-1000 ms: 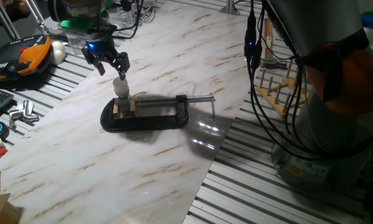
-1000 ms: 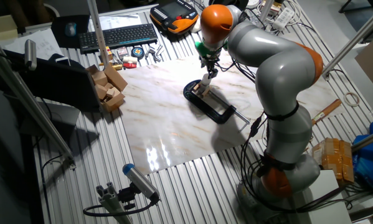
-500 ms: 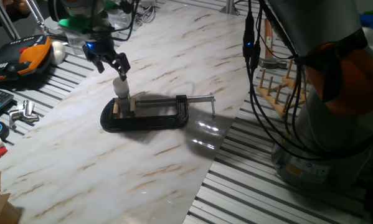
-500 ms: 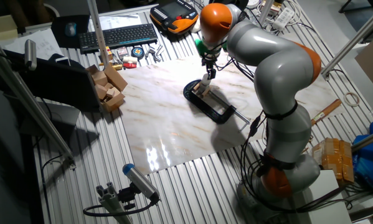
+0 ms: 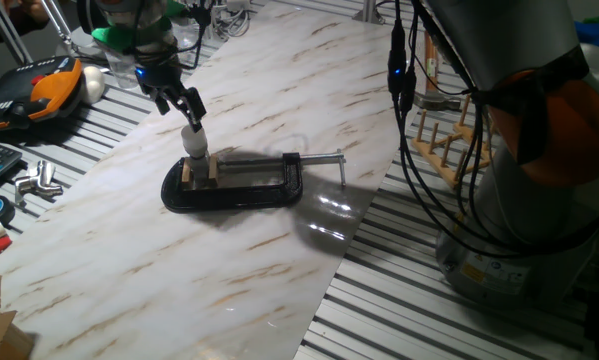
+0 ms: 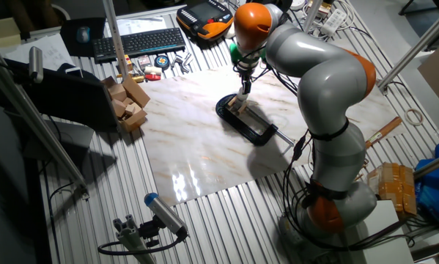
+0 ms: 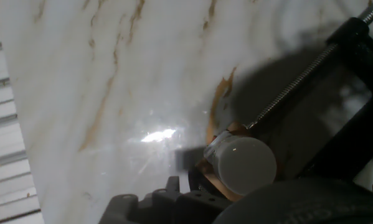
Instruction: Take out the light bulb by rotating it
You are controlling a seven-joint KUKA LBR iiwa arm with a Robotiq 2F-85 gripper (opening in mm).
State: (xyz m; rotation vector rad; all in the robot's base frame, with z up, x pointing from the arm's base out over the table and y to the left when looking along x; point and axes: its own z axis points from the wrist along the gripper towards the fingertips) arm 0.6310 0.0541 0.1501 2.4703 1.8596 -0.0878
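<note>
One fixed view gave you no readable writing. Your gripper (image 5: 187,110) hung spread apart just above the light bulb (image 5: 194,139), which stood in a black clamp (image 5: 234,185) on the marbled board (image 5: 279,90) over a slatted table (image 5: 419,310).

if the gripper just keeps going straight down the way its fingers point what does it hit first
Most likely the light bulb, standing upright in the black clamp. The gripper hangs open just above it, slightly offset, so one finger might pass beside the globe.
</note>
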